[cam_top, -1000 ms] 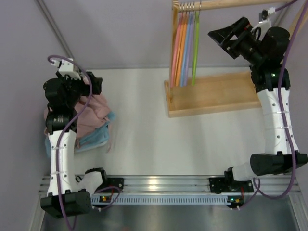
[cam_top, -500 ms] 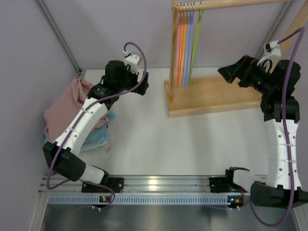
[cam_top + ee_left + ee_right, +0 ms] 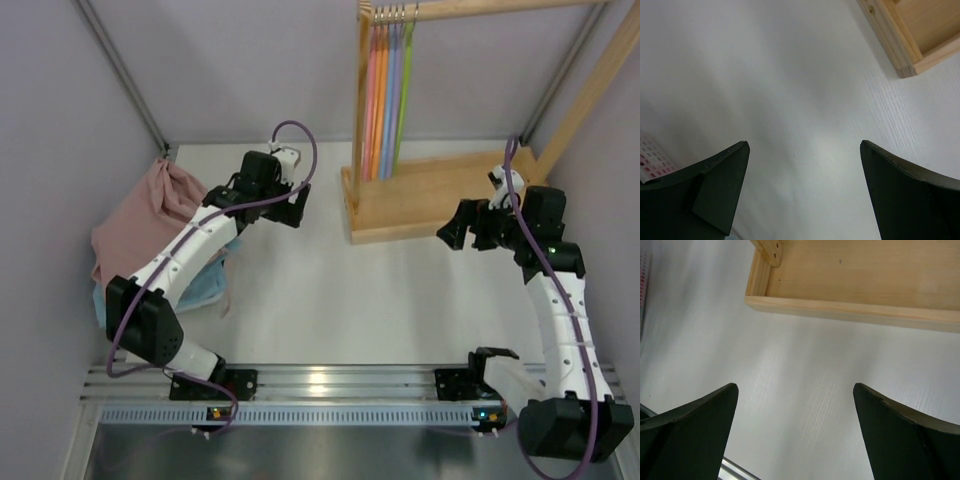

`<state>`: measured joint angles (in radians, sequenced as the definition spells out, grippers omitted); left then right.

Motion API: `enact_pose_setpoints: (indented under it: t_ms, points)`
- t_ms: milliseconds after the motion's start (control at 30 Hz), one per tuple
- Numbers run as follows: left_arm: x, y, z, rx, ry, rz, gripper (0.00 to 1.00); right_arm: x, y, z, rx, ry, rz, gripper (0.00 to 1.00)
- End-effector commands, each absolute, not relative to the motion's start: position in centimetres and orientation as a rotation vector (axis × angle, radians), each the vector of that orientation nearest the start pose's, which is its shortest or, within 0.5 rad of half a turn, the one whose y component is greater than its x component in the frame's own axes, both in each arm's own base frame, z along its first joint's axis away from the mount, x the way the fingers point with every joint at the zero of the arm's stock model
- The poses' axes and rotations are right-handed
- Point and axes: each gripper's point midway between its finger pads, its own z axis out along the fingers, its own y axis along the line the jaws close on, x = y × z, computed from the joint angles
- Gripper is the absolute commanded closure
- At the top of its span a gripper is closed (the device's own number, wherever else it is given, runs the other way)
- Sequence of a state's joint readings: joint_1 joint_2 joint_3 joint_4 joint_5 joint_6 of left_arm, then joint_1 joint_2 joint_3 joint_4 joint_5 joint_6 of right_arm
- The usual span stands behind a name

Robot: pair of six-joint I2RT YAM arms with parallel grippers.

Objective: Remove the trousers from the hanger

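Several coloured hangers (image 3: 385, 90) hang bare and close together at the left end of the wooden rail (image 3: 480, 8). The pink trousers (image 3: 140, 220) lie crumpled on top of a pile of clothes at the far left, off any hanger. My left gripper (image 3: 293, 202) is open over bare white table between the pile and the rack; its wrist view shows only table between the jaws of the left gripper (image 3: 803, 145). My right gripper (image 3: 451, 232) is open and low in front of the rack base. Nothing lies between the jaws of the right gripper (image 3: 795, 386).
The wooden rack base (image 3: 440, 195) stands at the back right, its corner in the left wrist view (image 3: 905, 35) and its front edge in the right wrist view (image 3: 855, 285). Blue cloth (image 3: 200, 285) lies under the pink. Grey walls close in both sides.
The left arm swung from above the clothes pile out to the table's middle. The right arm came down from rail height to just in front of the rack base. Both grippers stay open.
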<state>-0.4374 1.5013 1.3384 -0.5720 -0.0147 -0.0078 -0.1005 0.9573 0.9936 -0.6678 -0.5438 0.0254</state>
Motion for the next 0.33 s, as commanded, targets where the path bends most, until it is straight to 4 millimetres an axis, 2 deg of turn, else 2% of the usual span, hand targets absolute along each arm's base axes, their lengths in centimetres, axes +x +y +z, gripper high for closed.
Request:
enact_pose_setpoints:
  t_ms: [0,133,300]
  points:
    - [35.9,-15.9,20.3,0.417,2.255,-0.194,0.02,27.4,6.3,24.8,-0.256,2.053,0.493,0.01]
    - [34.6,-16.2,20.1,0.428,2.263,-0.249,0.02,27.3,6.5,25.2,-0.276,2.042,0.493,0.01]
    - [33.6,-17.4,22.6,0.498,2.188,-0.369,0.02,27.5,6.8,26.4,-0.28,2.029,0.509,0.01]
